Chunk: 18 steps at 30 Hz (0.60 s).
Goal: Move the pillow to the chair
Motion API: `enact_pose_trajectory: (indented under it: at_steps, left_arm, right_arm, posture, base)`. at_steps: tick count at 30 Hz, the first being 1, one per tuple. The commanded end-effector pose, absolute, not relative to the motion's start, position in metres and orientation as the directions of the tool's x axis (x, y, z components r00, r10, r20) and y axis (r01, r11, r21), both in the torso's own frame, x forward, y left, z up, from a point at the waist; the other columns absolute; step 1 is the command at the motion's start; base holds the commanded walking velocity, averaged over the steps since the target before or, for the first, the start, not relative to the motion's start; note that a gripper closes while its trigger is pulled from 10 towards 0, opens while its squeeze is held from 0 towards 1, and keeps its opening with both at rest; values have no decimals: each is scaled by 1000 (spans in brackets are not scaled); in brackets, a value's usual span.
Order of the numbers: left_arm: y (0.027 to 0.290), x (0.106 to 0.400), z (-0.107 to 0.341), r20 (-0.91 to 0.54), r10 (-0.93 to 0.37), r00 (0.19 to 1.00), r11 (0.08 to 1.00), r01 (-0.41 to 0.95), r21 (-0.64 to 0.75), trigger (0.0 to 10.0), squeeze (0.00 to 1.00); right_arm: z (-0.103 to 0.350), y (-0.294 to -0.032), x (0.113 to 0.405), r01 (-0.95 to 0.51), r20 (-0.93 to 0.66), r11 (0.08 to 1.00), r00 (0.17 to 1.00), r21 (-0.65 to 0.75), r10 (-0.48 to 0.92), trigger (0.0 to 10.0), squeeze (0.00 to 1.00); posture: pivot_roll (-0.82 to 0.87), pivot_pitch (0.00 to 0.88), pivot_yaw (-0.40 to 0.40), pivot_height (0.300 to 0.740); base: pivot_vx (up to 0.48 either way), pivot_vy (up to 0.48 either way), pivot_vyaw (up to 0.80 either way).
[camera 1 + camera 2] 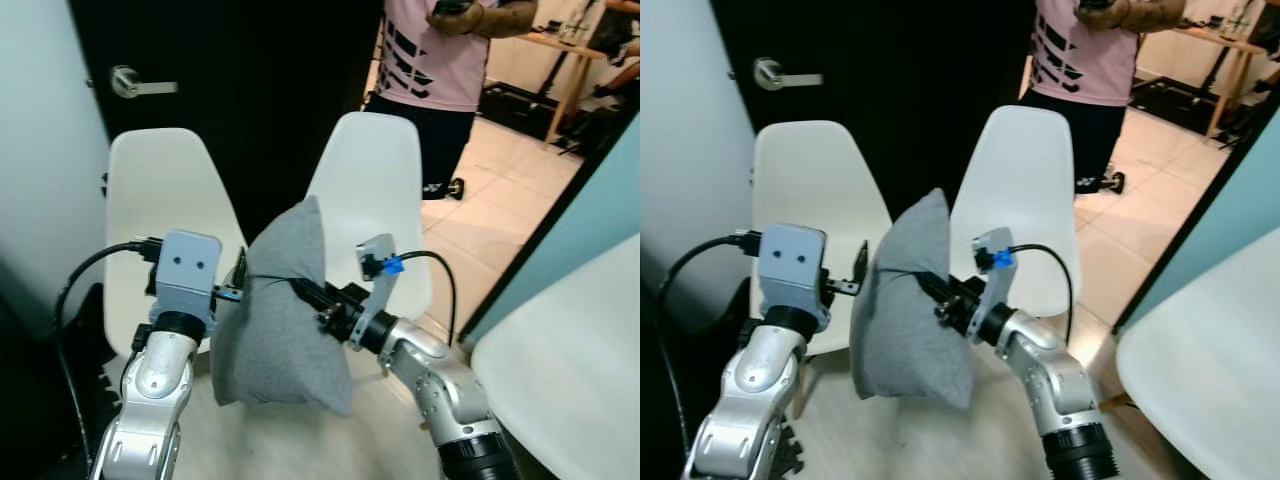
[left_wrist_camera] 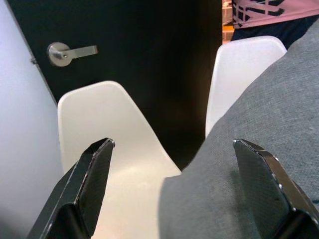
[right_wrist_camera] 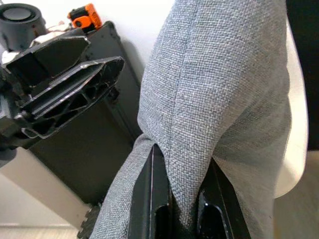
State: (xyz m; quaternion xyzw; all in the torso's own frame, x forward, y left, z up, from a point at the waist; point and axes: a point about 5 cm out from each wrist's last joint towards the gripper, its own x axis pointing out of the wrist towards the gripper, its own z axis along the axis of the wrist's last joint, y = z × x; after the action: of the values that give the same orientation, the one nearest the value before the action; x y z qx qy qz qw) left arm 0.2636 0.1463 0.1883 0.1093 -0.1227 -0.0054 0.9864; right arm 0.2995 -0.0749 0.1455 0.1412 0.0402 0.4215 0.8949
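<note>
Black door [image 1: 260, 110] across the upper middle with a silver lever handle [image 1: 135, 83] at upper left, person in a pink shirt [image 1: 445, 50] at top right, wooden table [image 1: 560, 50] far upper right, pale tiled floor [image 1: 500, 190] at right
</note>
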Motion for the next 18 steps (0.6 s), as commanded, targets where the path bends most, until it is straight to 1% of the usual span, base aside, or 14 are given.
enact_pose_trajectory:
  at_steps: [1, 7, 15, 18]
  left_arm:
    - [144, 263, 186, 234, -48, 971, 976, -4, 217, 10000, 0]
    - [143, 264, 186, 231, -54, 972, 979, 6, 204, 10000, 0]
    - [141, 264, 186, 239, -69, 969, 979, 21, 201, 10000, 0]
    - [140, 263, 187, 246, -75, 966, 978, 24, 205, 10000, 0]
  right_arm:
    - [161, -79, 301, -760, 130, 601, 641, 247, 757, 10000, 0]
    - [160, -80, 302, -758, 121, 604, 643, 248, 756, 10000, 0]
    - [158, -81, 303, -750, 109, 604, 647, 269, 755, 10000, 0]
    - [158, -80, 303, -751, 103, 603, 645, 271, 757, 10000, 0]
  posture:
    - [111, 0, -105, 740]
    - [109, 0, -111, 740]
    - [109, 0, -117, 740]
    - [110, 0, -117, 740]
  base:
    - [0, 0, 569]
    - [0, 0, 556]
    - [0, 0, 0]
    - [271, 0, 0]
